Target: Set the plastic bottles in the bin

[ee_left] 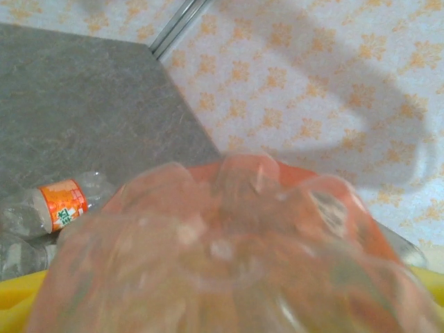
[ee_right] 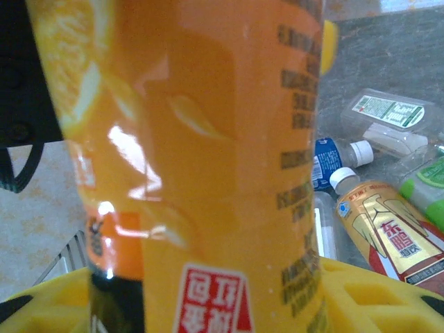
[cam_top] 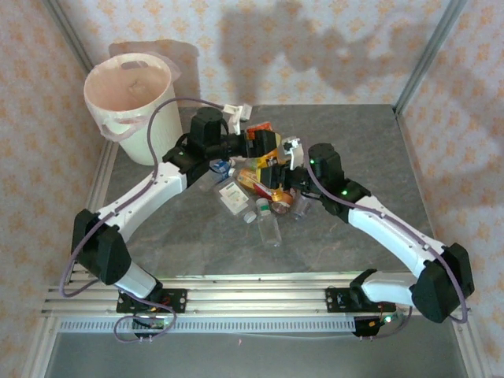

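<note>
An orange-labelled plastic bottle (cam_top: 262, 140) hangs above the pile at the table's middle. My right gripper (cam_top: 276, 167) is shut on it; in the right wrist view its label (ee_right: 208, 139) stands upright between the yellow fingers (ee_right: 374, 298). My left gripper (cam_top: 253, 146) reaches the same bottle from the left. In the left wrist view the blurred base (ee_left: 229, 250) sits between yellow fingertips (ee_left: 17, 295) set far apart, and contact is hidden. Several more bottles (cam_top: 268, 228) lie below. The cream bin (cam_top: 150, 134) stands at the far left, apart from both grippers.
On the table lie a gold-and-red labelled bottle (ee_right: 388, 229), a blue-labelled one (ee_right: 333, 156), a flattened clear one (ee_right: 388, 114) and a small orange-labelled one (ee_left: 62, 205). A metal frame post (cam_top: 425, 55) rises at the back right, with papered walls behind.
</note>
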`<state>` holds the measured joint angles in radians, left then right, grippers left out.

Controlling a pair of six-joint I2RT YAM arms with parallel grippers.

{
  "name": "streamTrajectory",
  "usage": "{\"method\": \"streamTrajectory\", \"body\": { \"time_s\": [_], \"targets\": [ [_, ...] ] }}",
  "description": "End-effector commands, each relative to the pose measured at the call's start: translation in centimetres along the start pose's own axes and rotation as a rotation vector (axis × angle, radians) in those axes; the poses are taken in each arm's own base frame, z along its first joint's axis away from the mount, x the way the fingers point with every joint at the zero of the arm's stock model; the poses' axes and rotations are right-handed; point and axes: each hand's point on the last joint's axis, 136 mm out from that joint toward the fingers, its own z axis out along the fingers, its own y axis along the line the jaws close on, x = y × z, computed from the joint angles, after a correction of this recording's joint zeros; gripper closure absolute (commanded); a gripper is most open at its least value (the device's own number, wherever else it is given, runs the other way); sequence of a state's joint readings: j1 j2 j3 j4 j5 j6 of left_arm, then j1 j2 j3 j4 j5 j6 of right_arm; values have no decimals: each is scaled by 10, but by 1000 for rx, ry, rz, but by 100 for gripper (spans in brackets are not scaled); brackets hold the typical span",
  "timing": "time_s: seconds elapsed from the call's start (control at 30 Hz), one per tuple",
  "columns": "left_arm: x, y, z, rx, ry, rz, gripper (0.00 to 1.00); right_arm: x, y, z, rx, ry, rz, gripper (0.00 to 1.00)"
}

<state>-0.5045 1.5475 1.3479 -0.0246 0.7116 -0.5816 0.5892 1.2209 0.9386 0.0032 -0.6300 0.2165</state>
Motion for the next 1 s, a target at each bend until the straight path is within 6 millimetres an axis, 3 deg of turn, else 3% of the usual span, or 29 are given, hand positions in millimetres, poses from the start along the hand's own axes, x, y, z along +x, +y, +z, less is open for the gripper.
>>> {"method": "streamTrajectory", "body": {
  "time_s": [0.0, 0.17, 0.3, 0.47, 0.6, 0.97],
  "targets": [
    [-10, -21, 3, 67, -15, 17, 14, -23, 20, -1, -62, -58, -36, 49],
    [-13, -23, 3, 78, -30, 11, 35, -24, 17, -1, -46, -70, -32, 45],
    [-13, -24, 2, 69, -25, 5, 43, -24, 14, -4, -22, -81, -32, 33],
    [-16, -17, -4, 11, -56, 19, 43, -23, 7, -9, 20, -91, -34, 20],
    [-21, -12, -10, -37, -83, 36, 43, -27, 6, -22, 60, -129, -56, 1],
    [-29, 6, -19, -186, -107, 67, 43, -35, -5, -54, 191, -210, -119, 1]
  ]
}}
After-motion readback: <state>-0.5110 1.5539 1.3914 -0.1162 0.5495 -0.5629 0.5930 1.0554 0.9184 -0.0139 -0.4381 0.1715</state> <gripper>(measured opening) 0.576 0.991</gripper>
